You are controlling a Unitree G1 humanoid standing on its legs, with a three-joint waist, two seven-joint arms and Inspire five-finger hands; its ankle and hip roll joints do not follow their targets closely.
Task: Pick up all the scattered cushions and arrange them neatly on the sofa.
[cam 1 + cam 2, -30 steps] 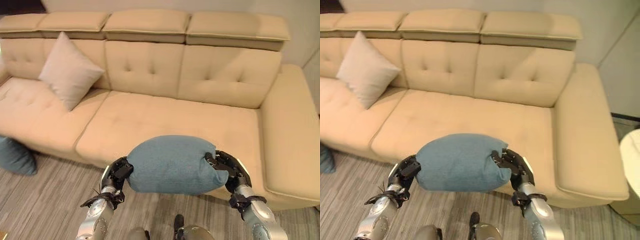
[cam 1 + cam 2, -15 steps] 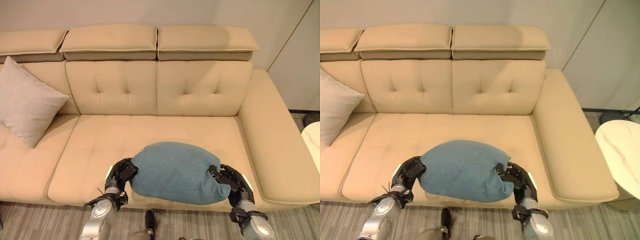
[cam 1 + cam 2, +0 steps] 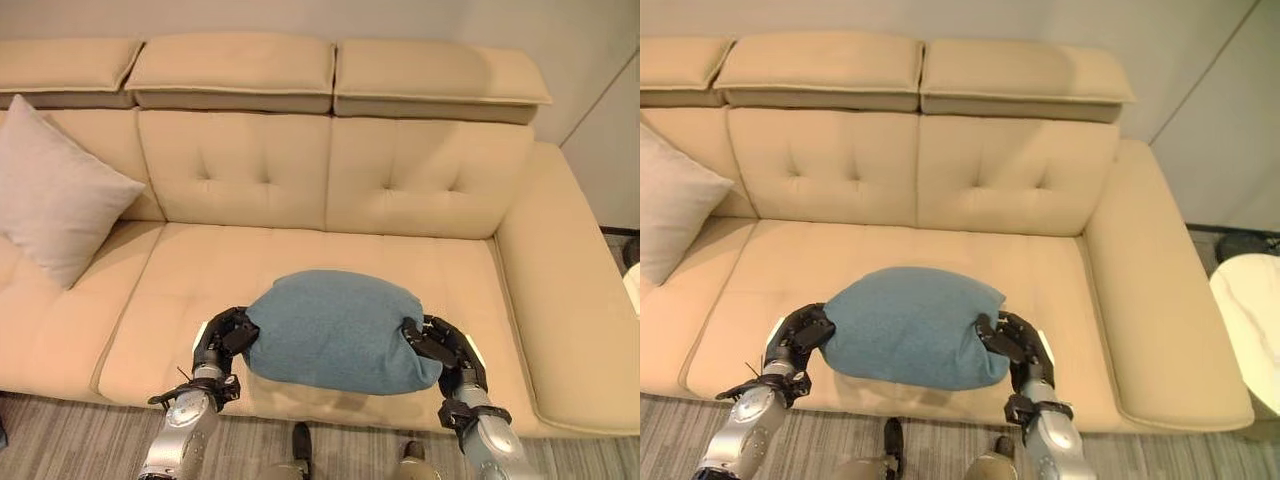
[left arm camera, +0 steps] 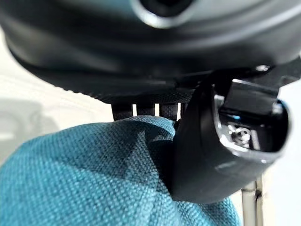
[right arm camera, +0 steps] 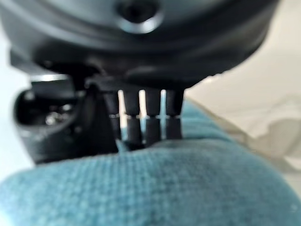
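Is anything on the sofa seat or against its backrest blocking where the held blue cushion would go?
Nothing visible. The blue cushion, held between the left hand and right hand, hangs over a bare seat of the sofa. The beige pillow leans well off to the robot's left.

Two silver-grey forearms, glossy, rounded. Left hand (image 3: 222, 338) and right hand (image 3: 447, 347): dark, segmented fingers, black wrist collars. White strip along each hand's outer edge.
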